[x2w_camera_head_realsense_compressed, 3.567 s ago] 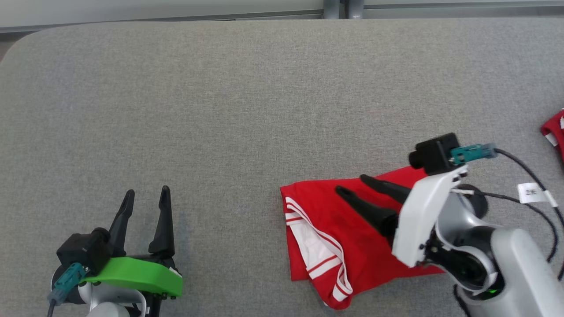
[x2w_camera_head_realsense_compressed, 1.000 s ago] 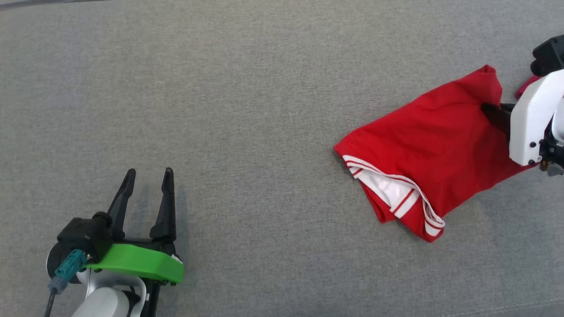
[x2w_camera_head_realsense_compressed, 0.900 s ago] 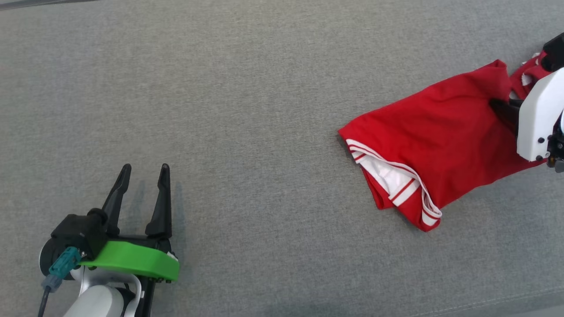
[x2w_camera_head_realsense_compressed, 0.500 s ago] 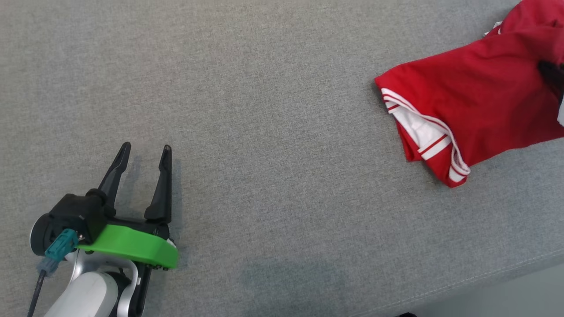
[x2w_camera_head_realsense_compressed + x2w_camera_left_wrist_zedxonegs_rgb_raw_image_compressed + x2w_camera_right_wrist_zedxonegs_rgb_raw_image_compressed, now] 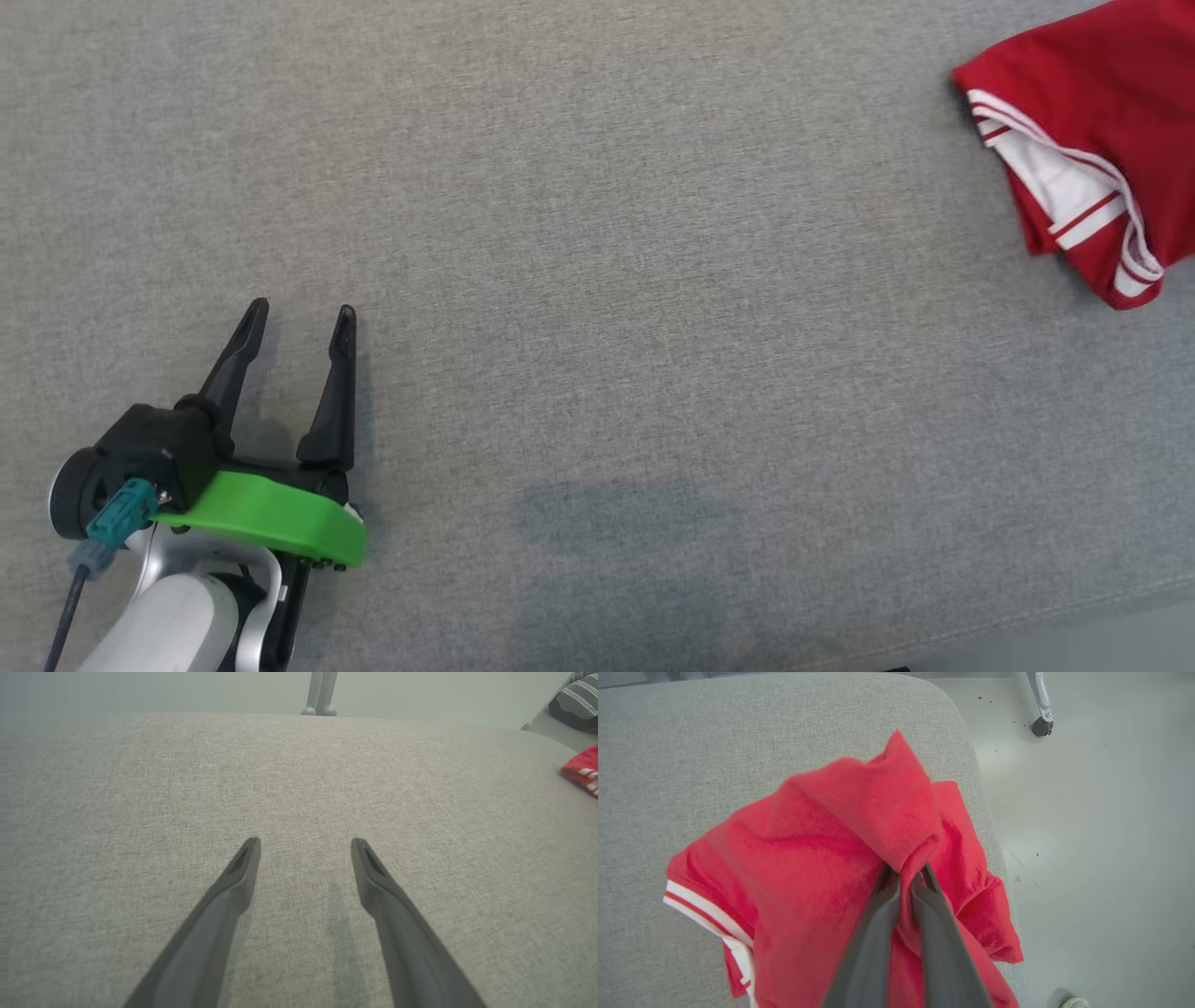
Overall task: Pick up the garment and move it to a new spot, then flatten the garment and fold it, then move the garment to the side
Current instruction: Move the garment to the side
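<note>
Across nearly every view spreads the grey woven-fabric table top (image 5: 560, 187). Its rounded corner, and the pale smooth floor (image 5: 1087, 812) beyond it, take the right of my right wrist view.

Next in size is the red jersey garment with white striped trim (image 5: 1092, 112). It lies folded at the upper right corner of the head view, cut by the frame edge, and shows as a sliver at the far right of the left wrist view. A second ago it sat right of the middle of the head view. Part of that shift is my head turning, but the table's near edge now shows at the lower right. My right wrist view also puts the cloth close to the table corner. So I judge the garment has been dragged sideways, and the last step, moving it to the side, is nearly done; what remains is to let go. More red cloth bunches to the right of my fingers, and I cannot tell whether it is the same garment.

My right gripper (image 5: 906, 872) is pinched narrow on a raised fold of the garment, with cloth between the fingers. My left gripper (image 5: 301, 308) sits at the lower left of the head view, jaws spread wide and holding nothing, over bare table as before.
</note>
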`<state>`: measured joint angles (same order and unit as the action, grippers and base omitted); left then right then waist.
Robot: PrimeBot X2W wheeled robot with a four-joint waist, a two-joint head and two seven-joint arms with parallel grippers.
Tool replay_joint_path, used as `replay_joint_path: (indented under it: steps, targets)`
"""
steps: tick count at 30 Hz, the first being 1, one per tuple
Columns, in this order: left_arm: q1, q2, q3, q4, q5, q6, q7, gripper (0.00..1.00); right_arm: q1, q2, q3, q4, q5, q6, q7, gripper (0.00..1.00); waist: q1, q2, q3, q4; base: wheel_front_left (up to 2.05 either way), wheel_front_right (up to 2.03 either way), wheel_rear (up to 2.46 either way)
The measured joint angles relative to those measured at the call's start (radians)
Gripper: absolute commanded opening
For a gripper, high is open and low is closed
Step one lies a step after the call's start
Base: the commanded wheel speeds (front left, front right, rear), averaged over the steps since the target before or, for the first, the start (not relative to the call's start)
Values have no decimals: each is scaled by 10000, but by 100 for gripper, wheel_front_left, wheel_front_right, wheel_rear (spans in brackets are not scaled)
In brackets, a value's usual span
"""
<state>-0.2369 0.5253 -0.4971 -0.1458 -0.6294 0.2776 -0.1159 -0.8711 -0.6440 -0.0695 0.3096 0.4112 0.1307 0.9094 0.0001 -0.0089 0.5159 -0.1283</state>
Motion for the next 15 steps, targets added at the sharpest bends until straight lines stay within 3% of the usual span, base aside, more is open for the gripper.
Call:
replay_joint_path:
  steps: [7,15]
  targets:
    - [61,56,81,-115,-6,180,0,100,-522,4,-430,288,-416,0,1463,0,0,0,94,146,0,0,0]
    - [181,-38,48,-130,-40,253,-58,100,-296,401,-276,-848,754,0,1875,0,0,0,-146,-91,0,0,0]
